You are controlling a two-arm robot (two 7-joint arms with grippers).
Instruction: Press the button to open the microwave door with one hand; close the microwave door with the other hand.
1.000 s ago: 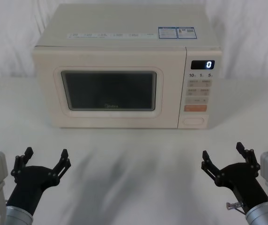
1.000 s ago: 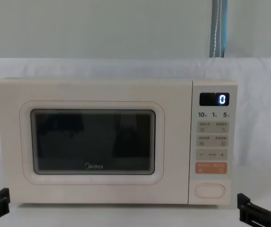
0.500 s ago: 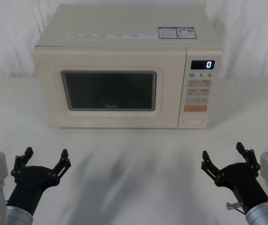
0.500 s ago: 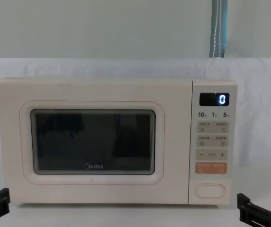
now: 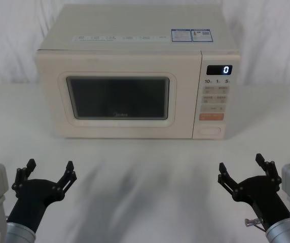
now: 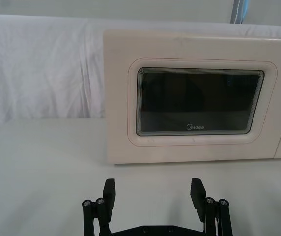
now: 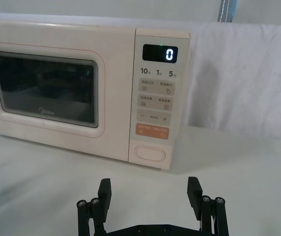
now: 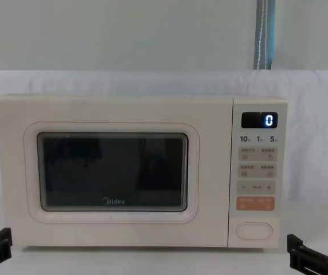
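Observation:
The cream microwave (image 5: 135, 30) stands at the middle back of the table, its display showing "0". Its door (image 5: 48, 96) with the dark window is shut flush (image 8: 15, 172). The wide pill-shaped button (image 5: 209, 131) sits at the bottom of the control panel, also seen in the chest view (image 8: 254, 230) and the right wrist view (image 7: 150, 153). My left gripper (image 5: 49, 171) is open near the table's front left, well short of the door (image 6: 116, 123). My right gripper (image 5: 241, 168) is open at the front right, below and in front of the button. Nothing is between either pair of fingers.
A white cloth covers the table (image 5: 145, 167) and hangs as a backdrop behind the oven. A blue-grey strip (image 8: 265, 34) hangs behind the microwave at the right. An orange key (image 8: 255, 203) sits just above the button.

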